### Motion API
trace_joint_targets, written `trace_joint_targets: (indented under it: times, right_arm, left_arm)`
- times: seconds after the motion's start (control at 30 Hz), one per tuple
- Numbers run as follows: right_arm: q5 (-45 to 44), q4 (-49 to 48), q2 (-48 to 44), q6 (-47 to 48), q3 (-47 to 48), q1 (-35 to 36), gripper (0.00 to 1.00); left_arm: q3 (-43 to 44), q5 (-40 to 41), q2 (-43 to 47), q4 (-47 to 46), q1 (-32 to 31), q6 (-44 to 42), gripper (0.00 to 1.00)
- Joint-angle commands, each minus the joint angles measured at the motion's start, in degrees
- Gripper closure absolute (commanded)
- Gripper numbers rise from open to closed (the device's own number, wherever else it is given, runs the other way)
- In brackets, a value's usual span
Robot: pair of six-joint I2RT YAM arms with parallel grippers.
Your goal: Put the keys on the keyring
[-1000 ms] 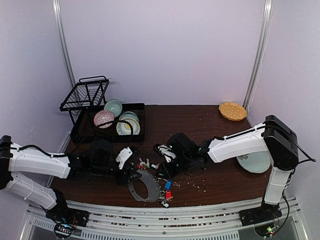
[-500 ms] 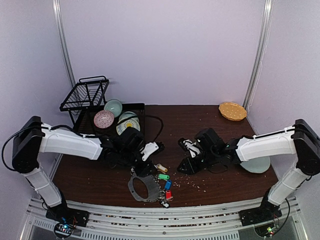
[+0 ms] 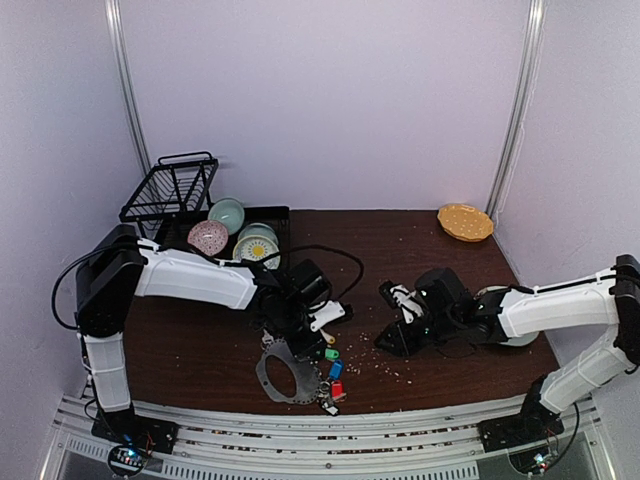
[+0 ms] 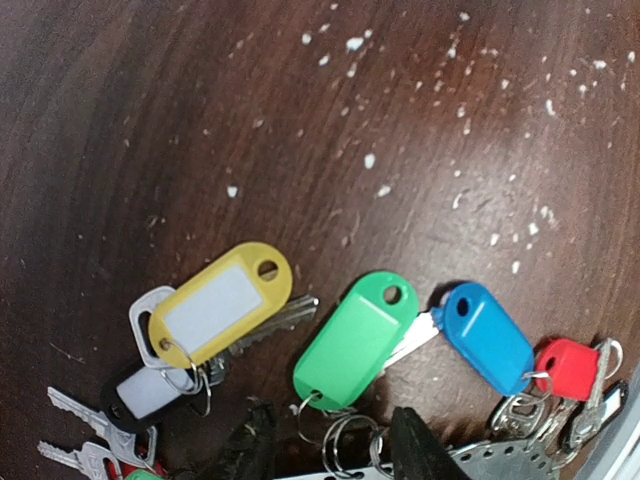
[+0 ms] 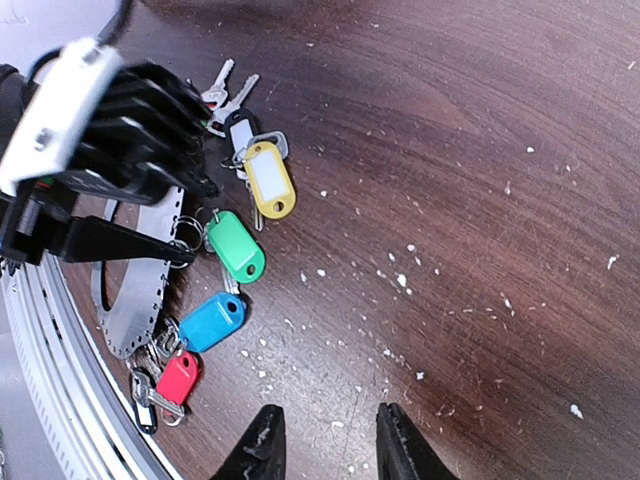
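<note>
Left wrist view shows the left tool (image 4: pixel 325 440) open, poised over the green-tagged key (image 4: pixel 352 340) by the keyring (image 3: pixel 290 375) at lower centre of the tabletop (image 3: pixel 420 240); next it likely closes on that tag, right tool (image 5: pixel 322 440) open, empty.

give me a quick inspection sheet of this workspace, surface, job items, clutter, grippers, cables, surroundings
Surface: dark brown wooden table, strewn with small white crumbs.
Job's things: wide flat silver metal keyring hoop near the front edge; keys with yellow, green, blue and red oblong plastic tags fanned out beside it.
Clutter: black wire dish rack holding patterned bowls and plates; yellow-orange plate at the back right; pale plate partly under the right arm.
Grippers: left gripper open, low over the small rings by the green tag; right gripper open, empty, above bare table.
Cables: black cable looping over the left arm.
Surroundings: plain pale walls, metal rail at the front.
</note>
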State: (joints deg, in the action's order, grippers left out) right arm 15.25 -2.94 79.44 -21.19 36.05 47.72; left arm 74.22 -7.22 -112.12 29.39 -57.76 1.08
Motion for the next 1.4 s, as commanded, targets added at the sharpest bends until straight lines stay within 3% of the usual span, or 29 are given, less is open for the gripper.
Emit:
trace_joint_targets:
  times: [0.0,0.27,0.47,0.67,0.97,1.17,1.37]
  right_arm:
    - [-0.1,-1.69,1.07,0.6,0.07,-0.41,0.66]
    - [0.93,-2.6,2.77,1.22,0.44,-0.43,0.66]
    - [1.35,-2.16,2.71,1.24,0.79,-0.39,0.66]
    - [3.06,-2.04,1.87,0.72,1.01,-0.37,0.67]
    - [10.75,-9.08,2.06,-0.22,1.02,2.31,0.67]
    - [18.21,-16.49,1.51,0.77,2.78,3.44,0.68]
    - [23.46,-29.93,0.5,1.84,3.66,4.23,0.68]
  left_arm:
    - [2.95,2.2,-2.19,6.46,0.17,-1.67,0.59]
    - [3.83,0.32,-1.48,9.89,0.11,-2.18,0.72]
    - [2.52,-1.82,-0.54,10.01,0.1,-2.91,1.0]
    - [-0.18,-0.41,4.06,6.03,0.1,-2.75,1.0]
    - [-10.74,3.09,17.59,-8.09,0.1,-2.13,1.0]
    - [-16.47,3.38,27.21,-16.43,0.1,-4.06,1.0]
    - [-24.71,-1.92,40.47,-26.23,0.07,-10.75,1.0]
